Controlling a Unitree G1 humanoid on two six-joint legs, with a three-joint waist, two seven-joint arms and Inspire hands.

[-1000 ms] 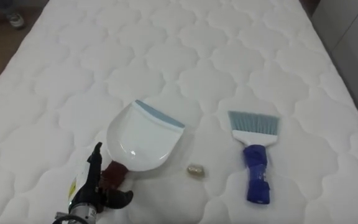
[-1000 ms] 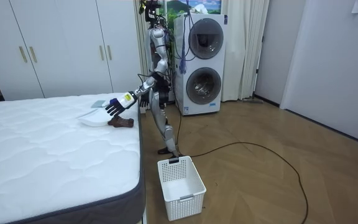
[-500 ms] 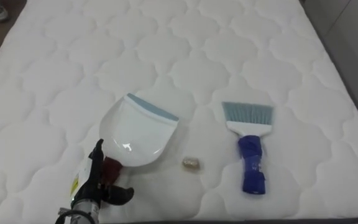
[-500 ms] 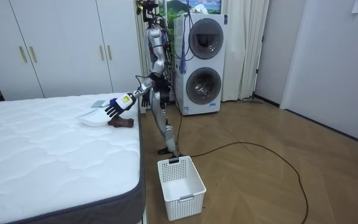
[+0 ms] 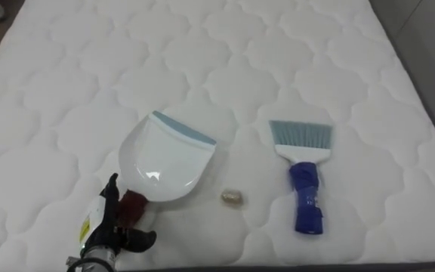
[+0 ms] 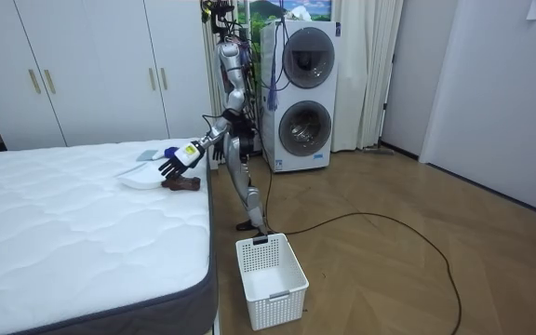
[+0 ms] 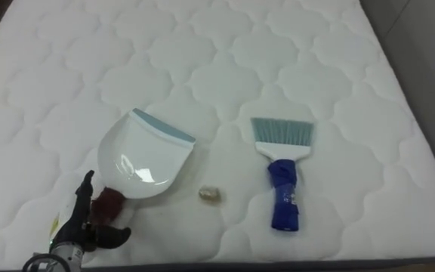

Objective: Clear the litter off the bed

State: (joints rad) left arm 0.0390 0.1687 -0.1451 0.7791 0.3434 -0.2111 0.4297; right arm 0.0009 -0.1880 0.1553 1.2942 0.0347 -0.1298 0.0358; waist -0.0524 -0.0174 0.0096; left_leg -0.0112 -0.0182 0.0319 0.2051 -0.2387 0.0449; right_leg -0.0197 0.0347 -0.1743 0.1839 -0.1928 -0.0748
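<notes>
- We see the white mattress [image 5: 225, 60] with the cleaning things lying on its near part.
- The white dustpan [image 5: 165, 160] lies flat, with its blue-grey lip pointing away from the robot and its dark red handle [image 5: 133, 204] toward it.
- The left hand [image 5: 104, 225] is at the handle's left side, fingers straight and thumb spread, gripping nothing. We cannot tell whether it touches the handle.
- A small beige scrap [image 5: 232, 198] lies between the dustpan and the blue brush [image 5: 306, 193].
- In the room view the robot stands at the bed's edge, and a white basket [image 6: 270, 279] sits on the floor beside the bed.
</notes>
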